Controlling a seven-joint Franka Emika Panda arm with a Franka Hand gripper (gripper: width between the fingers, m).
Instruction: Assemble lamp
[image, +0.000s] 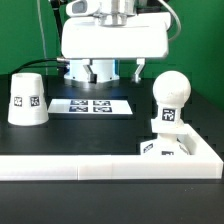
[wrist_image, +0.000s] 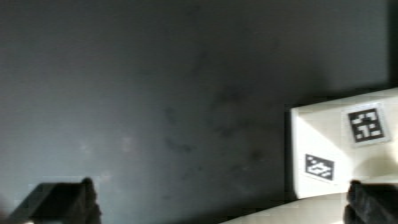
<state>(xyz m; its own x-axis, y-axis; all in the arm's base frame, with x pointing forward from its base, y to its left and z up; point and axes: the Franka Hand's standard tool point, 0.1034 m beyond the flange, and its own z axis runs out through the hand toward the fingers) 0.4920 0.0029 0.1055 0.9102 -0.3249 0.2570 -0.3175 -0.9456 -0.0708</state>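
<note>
The white cone shade stands on its wide end at the exterior view's left, a tag facing the camera. The round bulb stands upright on the flat square base at the exterior view's right, by the white front rail. In the wrist view my gripper is open and empty, its black fingertips far apart, high above the dark table. No lamp part lies between them. In the exterior view only the arm's end shows at the top edge.
The marker board lies mid-table, and the lamp base's corner with two tags shows in the wrist view. The big white robot pedestal stands behind it. A white rail runs along the front. A pale rounded surface crosses the wrist view's edge.
</note>
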